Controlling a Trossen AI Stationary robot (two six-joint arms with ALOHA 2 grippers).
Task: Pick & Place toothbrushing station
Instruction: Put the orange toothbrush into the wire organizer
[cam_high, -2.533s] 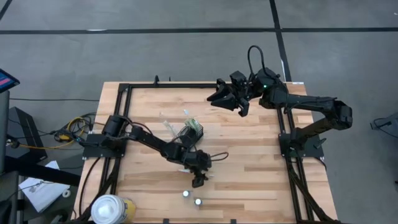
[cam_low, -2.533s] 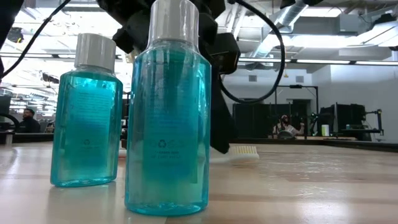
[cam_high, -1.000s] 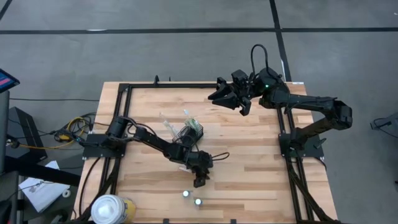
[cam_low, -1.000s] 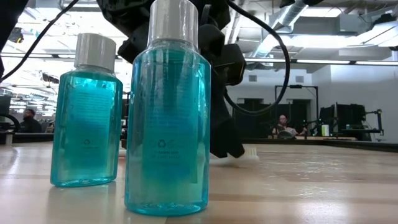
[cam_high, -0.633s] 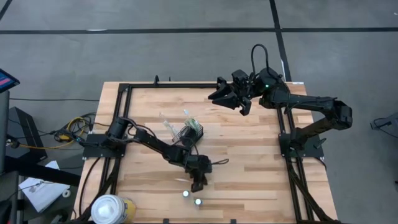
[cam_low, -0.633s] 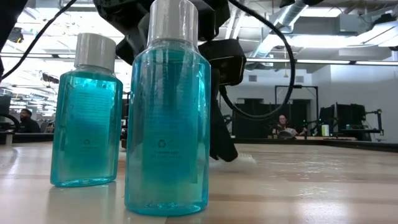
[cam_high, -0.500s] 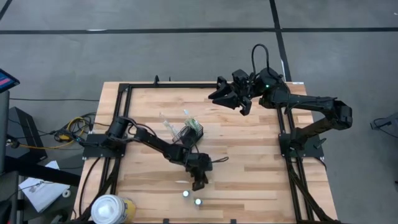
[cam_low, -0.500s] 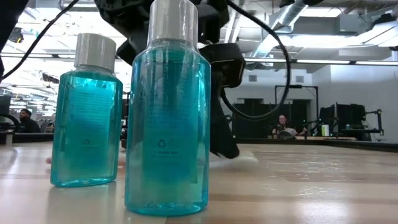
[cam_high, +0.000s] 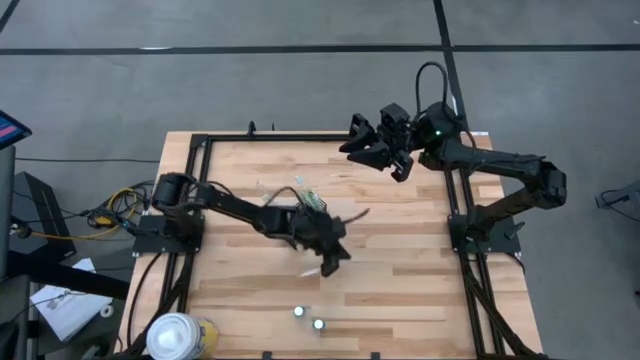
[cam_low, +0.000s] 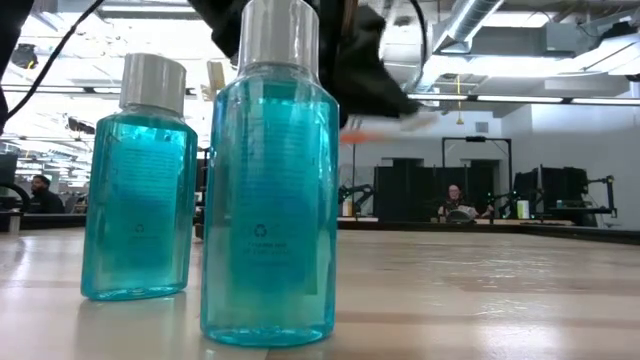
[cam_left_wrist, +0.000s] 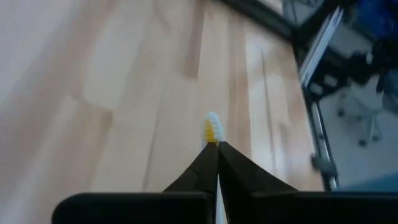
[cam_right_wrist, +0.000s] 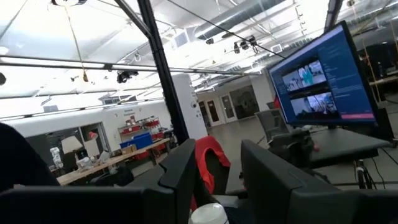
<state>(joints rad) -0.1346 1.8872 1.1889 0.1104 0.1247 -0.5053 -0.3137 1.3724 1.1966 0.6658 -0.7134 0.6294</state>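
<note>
The black wire-mesh holder (cam_high: 311, 212) stands mid-table with a green-and-white toothbrush (cam_high: 307, 195) sticking up out of it; my left arm crosses just in front of it. My left gripper (cam_high: 332, 258) hangs above the table near the holder, shut on a white toothbrush with an orange part (cam_low: 385, 128). My right gripper (cam_high: 375, 150) is raised near the far edge, just right of the middle, its fingers (cam_right_wrist: 180, 171) apart and pointing into the room. A white rounded thing (cam_right_wrist: 208, 214) shows low between them; what it is and whether it touches them, I cannot tell. My left gripper pinches the toothbrush between its two fingers. A short white-and-yellow end (cam_left_wrist: 212, 127) sticks out past the fingertips, and a white strip runs back between them, so the brush lies along the fingers. The fingers slant down. The brush is lifted clear of the table.
Two blue mouthwash bottles (cam_low: 270, 190) (cam_low: 135, 180) stand near the front edge, their caps (cam_high: 298, 311) (cam_high: 318, 323) just in front of my left gripper. A large white-and-yellow container (cam_high: 178, 335) is at the near left corner. Black rails (cam_high: 200, 140) frame the table.
My left gripper has shut on the toothbrush where it lay on the table, then risen and gone toward the far edge and the holder. The brush has come up off the table with it. My right gripper has risen a little.
</note>
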